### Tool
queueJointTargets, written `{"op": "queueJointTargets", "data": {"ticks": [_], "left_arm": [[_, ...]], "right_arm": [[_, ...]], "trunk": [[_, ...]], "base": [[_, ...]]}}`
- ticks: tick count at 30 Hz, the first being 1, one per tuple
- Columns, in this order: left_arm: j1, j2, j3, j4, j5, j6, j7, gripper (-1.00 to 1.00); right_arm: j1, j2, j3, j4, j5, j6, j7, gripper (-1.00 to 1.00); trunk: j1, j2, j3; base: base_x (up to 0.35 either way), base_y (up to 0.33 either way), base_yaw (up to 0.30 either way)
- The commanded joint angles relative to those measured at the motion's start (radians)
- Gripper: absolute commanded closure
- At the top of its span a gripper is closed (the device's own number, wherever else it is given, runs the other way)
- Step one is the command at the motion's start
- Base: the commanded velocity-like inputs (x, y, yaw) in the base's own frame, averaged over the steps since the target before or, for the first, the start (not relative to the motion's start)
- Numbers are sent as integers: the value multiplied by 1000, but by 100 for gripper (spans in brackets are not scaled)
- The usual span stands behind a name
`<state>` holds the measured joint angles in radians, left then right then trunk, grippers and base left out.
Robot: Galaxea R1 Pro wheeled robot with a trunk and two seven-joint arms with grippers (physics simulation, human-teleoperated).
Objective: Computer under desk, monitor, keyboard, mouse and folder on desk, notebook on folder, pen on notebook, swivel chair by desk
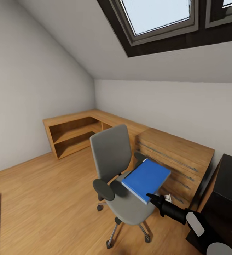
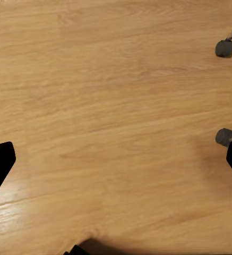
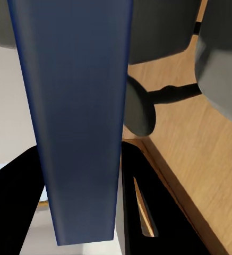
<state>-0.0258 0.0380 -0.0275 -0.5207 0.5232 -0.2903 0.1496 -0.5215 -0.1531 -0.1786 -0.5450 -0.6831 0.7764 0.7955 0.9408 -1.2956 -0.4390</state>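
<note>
I had the folder point(image 1: 146, 179) pinched in the right end effector point(image 1: 154, 199), clamped on its near edge w/ the rest of it sticking out away from me, up and over the seat of the swivel chair point(image 1: 120, 177). It looked lifted clear of the seat, tilted, near corner lower than the far one, though I couldn't be sure it wasn't brushing the armrest. In the right wrist view the folder point(image 3: 78, 111) ran as a long blue band straight up between the two black fingers point(image 3: 147, 207), so its long edge lay across the end effector's reach. The desk point(image 1: 229, 191) sat just off to my right, close by the right arm, so I judged the next move would be a swing to the right and a set-down on that black top, flat side down. The left end effector point(image 2: 116, 175) hung spread wide over bare wood floor point(image 2: 105, 106), holding nothing, two chair casters point(image 2: 224, 49) nearby. The folder itself: thin, bright blue, rectangular, pale along the edge, stiff enough not to droop from a one-edge grip.
</note>
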Motion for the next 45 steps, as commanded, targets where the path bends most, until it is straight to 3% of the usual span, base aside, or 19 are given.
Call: {"op": "queueJointTargets", "data": {"ticks": [1,16,45], "left_arm": [[0,0,-3,0,2,-3,5,-100],[0,2,-2,37,2,-6,4,-100],[0,1,-3,39,0,-6,4,-100]], "right_arm": [[-1,1,-2,0,1,-4,2,100],[-1,1,-2,0,0,-29,4,100],[-1,4,1,0,5,-32,2,100]], "trunk": [[-4,7,2],[-61,112,48],[-173,315,138]], "base": [[0,0,-141],[0,0,-209],[0,0,-10]]}}
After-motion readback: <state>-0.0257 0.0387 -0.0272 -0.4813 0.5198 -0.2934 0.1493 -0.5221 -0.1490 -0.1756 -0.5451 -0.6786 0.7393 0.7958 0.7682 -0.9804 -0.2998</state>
